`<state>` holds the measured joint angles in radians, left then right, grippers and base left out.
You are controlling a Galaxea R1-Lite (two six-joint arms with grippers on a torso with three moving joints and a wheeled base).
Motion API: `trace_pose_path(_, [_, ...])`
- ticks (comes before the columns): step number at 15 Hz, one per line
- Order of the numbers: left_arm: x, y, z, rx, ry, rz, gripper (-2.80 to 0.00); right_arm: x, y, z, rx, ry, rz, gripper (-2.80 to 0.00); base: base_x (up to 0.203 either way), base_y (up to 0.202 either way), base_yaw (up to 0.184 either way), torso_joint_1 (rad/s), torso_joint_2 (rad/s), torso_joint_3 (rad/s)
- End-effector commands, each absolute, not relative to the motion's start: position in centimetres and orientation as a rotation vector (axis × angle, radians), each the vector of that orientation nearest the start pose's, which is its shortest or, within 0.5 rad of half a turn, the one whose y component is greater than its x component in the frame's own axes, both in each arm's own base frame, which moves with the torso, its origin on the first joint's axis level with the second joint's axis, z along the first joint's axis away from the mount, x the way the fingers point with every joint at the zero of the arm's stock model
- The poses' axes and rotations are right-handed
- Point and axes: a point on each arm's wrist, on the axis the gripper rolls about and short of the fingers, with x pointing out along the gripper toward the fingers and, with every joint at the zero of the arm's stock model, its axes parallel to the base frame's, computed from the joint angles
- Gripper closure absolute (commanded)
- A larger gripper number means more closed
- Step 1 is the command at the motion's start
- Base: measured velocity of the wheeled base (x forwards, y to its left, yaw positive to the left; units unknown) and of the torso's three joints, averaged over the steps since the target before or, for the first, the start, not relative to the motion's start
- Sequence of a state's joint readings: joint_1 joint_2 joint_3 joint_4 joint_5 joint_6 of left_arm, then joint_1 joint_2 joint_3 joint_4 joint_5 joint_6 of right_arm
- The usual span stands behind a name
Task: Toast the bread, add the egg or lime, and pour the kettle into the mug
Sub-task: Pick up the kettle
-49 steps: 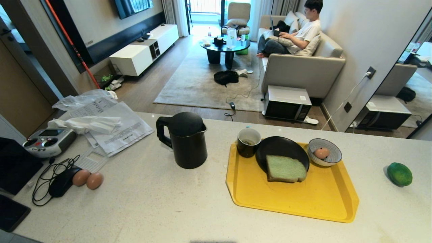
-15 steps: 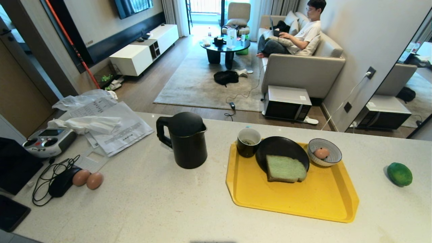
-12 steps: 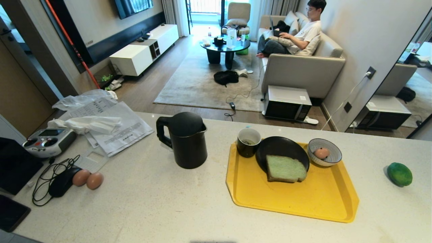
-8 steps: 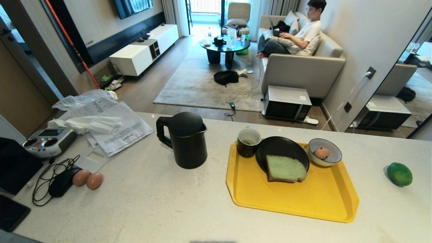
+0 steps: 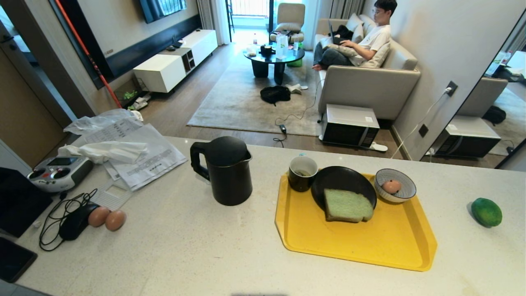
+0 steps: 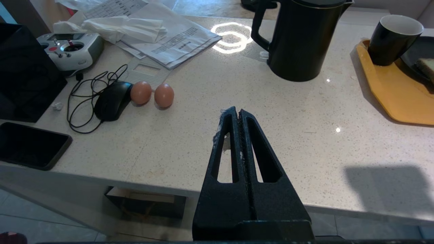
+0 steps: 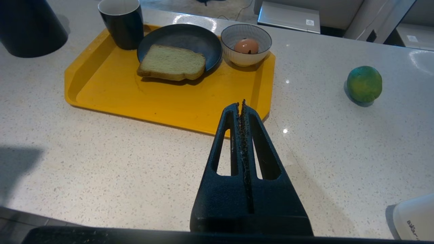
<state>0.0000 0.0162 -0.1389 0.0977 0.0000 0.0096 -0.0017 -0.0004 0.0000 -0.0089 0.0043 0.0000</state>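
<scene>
The green bread (image 5: 347,205) lies half on a black plate (image 5: 341,181) on the yellow tray (image 5: 370,246). A black mug (image 5: 303,173) stands at the tray's far left corner. The egg (image 5: 391,186) rests in a striped bowl (image 5: 404,193). The lime (image 5: 486,212) lies on the counter to the right. The black kettle (image 5: 224,170) stands left of the tray. Neither arm shows in the head view. My left gripper (image 6: 238,111) is shut and empty over the counter's near edge, short of the kettle (image 6: 301,37). My right gripper (image 7: 240,104) is shut and empty, near the tray's (image 7: 169,101) front corner.
Two brown eggs (image 5: 107,218), a mouse with cable (image 5: 74,222), a remote controller (image 5: 59,172), papers (image 5: 139,156) and a phone (image 5: 14,259) crowd the counter's left. A person sits on a sofa (image 5: 370,82) beyond. A microwave (image 5: 349,125) stands on the floor.
</scene>
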Motion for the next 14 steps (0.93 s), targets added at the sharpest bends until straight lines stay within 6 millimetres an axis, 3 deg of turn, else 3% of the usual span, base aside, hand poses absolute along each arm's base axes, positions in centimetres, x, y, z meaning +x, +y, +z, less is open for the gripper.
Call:
trace_pose_path(1, [-3.7, 0.0, 13.0, 0.009, -0.01, -0.001, 0.0, -2.3, 0.0, 7.6, 0.0, -0.008, 0.003, 0.0, 0.0, 0.0, 0.0, 0.0, 0.0, 0.0])
trace_pose_path(5, [-1.6, 0.1, 16.1, 0.003, 0.098, 0.003, 0.0, -2.3, 0.0, 7.6, 0.0, -0.008, 0.003, 0.0, 0.0, 0.0, 0.0, 0.0, 0.0, 0.0])
trace_pose_path(10, [4.0, 0.1, 20.8, -0.097, 0.171, 0.067, 0.0, -2.3, 0.0, 7.6, 0.0, -0.007, 0.003, 0.0, 0.0, 0.0, 0.0, 0.0, 0.0, 0.0])
trace_pose_path(14, [7.0, -0.1, 22.4, -0.146, 0.131, 0.024, 0.0, -2.3, 0.0, 7.6, 0.0, -0.007, 0.003, 0.0, 0.0, 0.0, 0.0, 0.0, 0.0, 0.0])
